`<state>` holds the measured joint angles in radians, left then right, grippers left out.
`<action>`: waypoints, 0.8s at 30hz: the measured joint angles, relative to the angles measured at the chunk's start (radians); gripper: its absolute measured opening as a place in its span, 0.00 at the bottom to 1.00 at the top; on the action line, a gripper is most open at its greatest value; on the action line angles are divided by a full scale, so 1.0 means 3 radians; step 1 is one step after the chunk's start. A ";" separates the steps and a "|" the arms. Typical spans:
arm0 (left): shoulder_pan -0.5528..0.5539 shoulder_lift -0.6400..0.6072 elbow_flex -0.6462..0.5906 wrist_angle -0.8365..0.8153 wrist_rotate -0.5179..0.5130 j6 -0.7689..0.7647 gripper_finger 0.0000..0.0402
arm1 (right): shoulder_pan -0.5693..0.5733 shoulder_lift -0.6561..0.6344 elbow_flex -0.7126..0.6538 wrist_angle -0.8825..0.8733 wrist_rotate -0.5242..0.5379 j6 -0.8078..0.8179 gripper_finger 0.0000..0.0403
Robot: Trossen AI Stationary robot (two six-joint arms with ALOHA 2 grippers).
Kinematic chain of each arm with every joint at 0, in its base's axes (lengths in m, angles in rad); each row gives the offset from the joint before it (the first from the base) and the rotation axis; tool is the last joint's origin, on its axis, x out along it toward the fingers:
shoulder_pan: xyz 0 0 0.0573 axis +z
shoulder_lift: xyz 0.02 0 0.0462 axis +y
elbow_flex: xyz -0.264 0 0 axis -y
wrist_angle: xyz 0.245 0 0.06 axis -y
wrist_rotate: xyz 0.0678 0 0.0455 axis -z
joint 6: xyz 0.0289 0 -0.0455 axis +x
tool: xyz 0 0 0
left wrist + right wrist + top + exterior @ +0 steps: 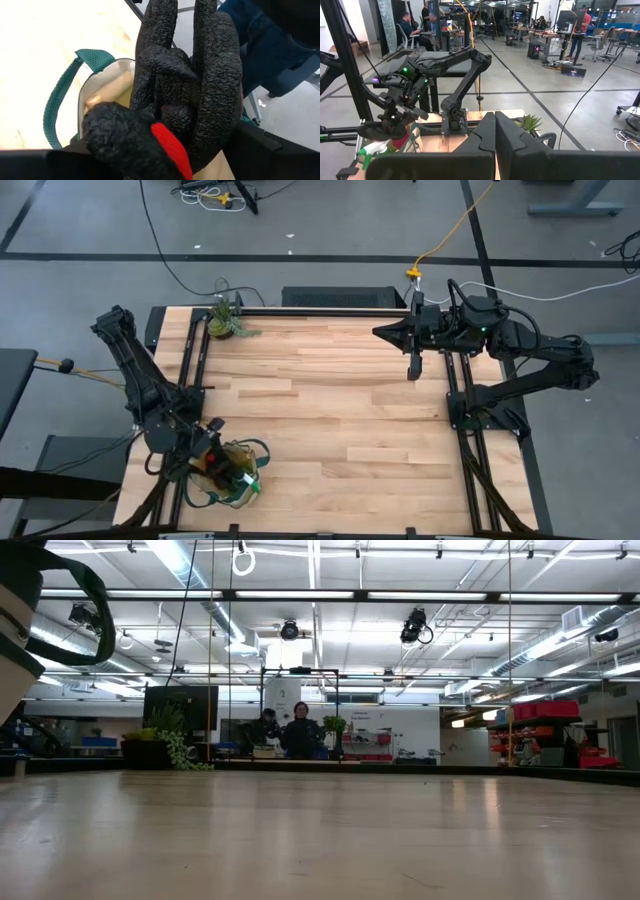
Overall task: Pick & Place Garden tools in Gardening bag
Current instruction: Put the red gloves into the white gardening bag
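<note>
Glove bundle [185, 95] blocks the gardening bag [107, 75] mouth.

Light wooden plank table [330, 410], filling the middle of the high view, framed by dark rails at left and right. Small green potted plant [223, 321] at upper left corner of the tabletop. Beige gardening bag [232, 473] with dark green trim at lower left, just beside the left rail.

The left gripper [222, 470] is hanging over the gardening bag [245, 480], its fingers parted. The right gripper [413, 370] is hovering well away from that bag, fingers pressed together, arm folded.
</note>
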<state>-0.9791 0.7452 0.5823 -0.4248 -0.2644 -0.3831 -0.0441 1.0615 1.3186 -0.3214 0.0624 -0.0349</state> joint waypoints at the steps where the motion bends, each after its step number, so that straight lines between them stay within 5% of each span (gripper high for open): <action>1: 0.0000 0.0000 0.0000 0.0000 0.0013 0.0001 0.71 | 0.0001 0.0000 0.0000 0.0001 -0.0001 0.0000 0.00; 16: 0.0000 0.0001 0.0000 -0.0021 0.0190 0.0094 0.95 | 0.0001 0.0000 0.0000 0.0001 0.0000 -0.0001 0.00; 24: 0.0000 0.0003 0.0000 -0.0092 0.0375 0.0132 0.99 | 0.0001 0.0000 0.0000 0.0001 0.0001 -0.0001 0.00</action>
<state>-0.9791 0.7460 0.5823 -0.4522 -0.1520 -0.3436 -0.0438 1.0615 1.3186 -0.3210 0.0628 -0.0353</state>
